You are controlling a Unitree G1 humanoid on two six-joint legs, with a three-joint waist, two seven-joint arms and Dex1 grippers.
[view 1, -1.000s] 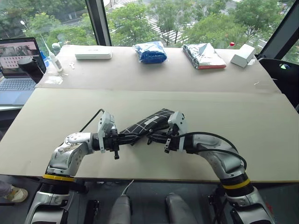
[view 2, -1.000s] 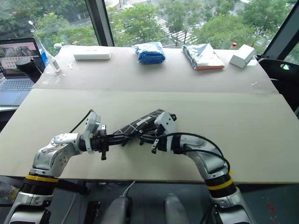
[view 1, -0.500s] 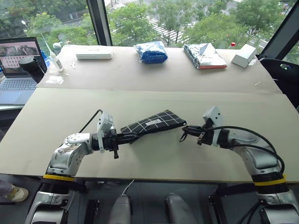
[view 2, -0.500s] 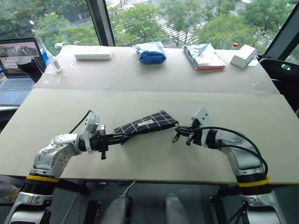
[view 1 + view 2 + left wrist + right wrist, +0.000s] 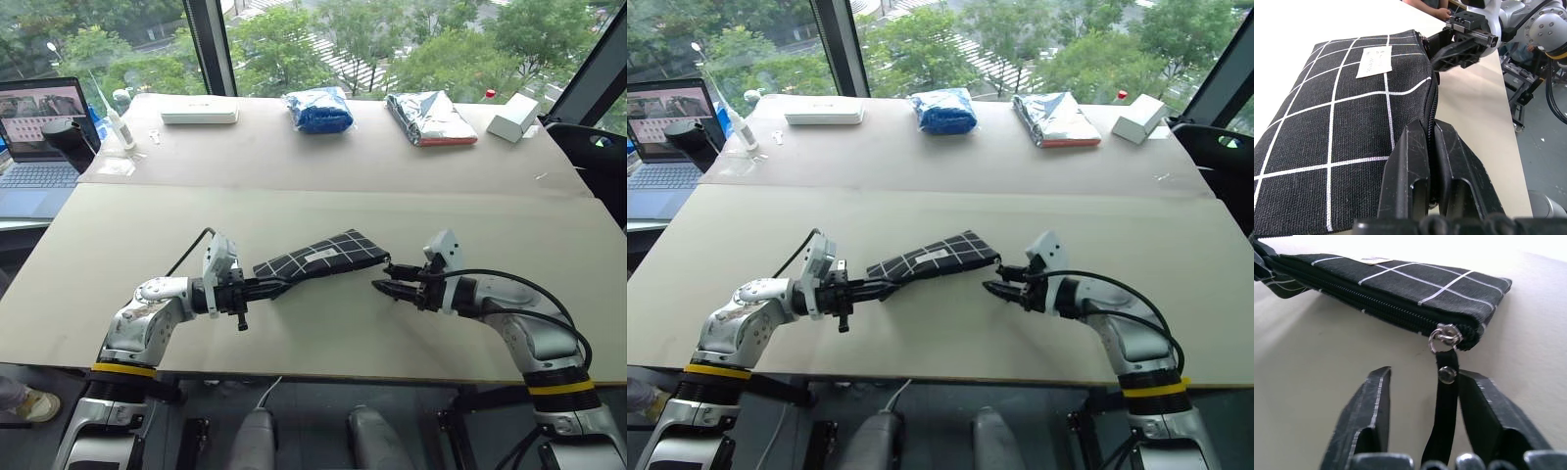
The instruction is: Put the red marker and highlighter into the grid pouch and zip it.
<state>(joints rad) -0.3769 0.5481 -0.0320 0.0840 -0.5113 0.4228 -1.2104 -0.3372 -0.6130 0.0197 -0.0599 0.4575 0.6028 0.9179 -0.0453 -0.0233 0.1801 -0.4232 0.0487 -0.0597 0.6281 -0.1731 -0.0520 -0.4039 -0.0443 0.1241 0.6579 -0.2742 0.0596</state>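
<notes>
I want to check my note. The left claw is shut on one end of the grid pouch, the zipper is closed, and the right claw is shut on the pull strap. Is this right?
Not fully. The right claw is open: the right wrist view shows its fingers apart, with the pull strap hanging loose between them. The left claw is shut on the grid pouch, and the zipper is closed.

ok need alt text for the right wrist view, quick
The right gripper stands open at the end of the grid pouch, whose black zipper pull strap hangs loose between the two fingers. The zipper is closed along the pouch's edge, and the pouch is held above a pale table.
</notes>
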